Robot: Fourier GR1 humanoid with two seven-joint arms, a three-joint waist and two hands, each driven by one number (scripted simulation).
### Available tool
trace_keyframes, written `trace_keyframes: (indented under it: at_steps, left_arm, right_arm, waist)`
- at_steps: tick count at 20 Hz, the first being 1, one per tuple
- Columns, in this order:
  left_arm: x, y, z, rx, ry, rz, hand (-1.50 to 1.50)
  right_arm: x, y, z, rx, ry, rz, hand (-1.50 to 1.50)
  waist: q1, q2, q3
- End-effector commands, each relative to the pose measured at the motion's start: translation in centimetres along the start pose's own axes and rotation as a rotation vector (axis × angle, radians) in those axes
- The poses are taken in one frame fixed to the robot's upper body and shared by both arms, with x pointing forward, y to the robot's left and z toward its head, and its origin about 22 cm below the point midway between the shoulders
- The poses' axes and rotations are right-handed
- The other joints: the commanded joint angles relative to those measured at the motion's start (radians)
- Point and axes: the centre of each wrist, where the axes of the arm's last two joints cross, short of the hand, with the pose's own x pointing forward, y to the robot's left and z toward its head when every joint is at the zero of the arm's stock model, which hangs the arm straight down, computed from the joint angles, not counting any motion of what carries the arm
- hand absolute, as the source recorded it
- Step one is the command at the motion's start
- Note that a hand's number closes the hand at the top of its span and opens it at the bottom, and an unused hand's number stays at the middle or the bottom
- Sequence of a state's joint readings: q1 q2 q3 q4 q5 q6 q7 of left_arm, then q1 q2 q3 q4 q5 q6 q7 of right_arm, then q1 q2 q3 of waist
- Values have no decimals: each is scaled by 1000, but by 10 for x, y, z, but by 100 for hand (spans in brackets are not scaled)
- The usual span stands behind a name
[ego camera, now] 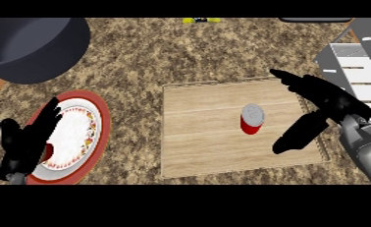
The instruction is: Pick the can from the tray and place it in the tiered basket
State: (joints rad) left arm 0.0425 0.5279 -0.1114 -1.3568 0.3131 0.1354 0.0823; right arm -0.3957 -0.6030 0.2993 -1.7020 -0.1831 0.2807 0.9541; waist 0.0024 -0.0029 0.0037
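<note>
A small red can [252, 119] with a grey lid stands upright on the wooden tray [203, 142], a little right of the tray's middle. My right hand [326, 100] is open over the tray's right edge, fingers stretched toward the back and the thumb [297, 133] hanging down to the can's right, apart from it. Part of the grey tiered basket [348, 66] shows at the right edge, behind the hand. At the lower left my left hand [25, 142] rests open over a plate, fingers up.
A white plate with a red rim [83, 132] lies left of the tray, with something red on it beside my left hand. A large dark pan [39, 46] fills the back left corner. A yellow object [200, 20] lies at the counter's far edge.
</note>
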Motion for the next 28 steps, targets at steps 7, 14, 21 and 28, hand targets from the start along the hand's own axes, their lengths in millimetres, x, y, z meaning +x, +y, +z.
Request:
trace_keyframes:
  at_steps: [7,14,21,28]
  left_arm:
    - [7,12,-13,1,15,13,0]
    - [-16,14,6,9,27,9,0]
    - [-3,-13,-7,1,34,15,0]
    - [-10,7,-1,6,10,7,0]
  right_arm:
    - [-27,-10,-9,71,49,-19,-150]
    - [-39,-3,-3,68,45,-23,-150]
    - [-32,35,-38,64,6,-37,-150]
    - [-30,37,-52,50,2,-51,-150]
  waist:
    - [-2,3,-4]
    - [-2,2,-4]
    - [0,4,-4]
    - [2,3,-4]
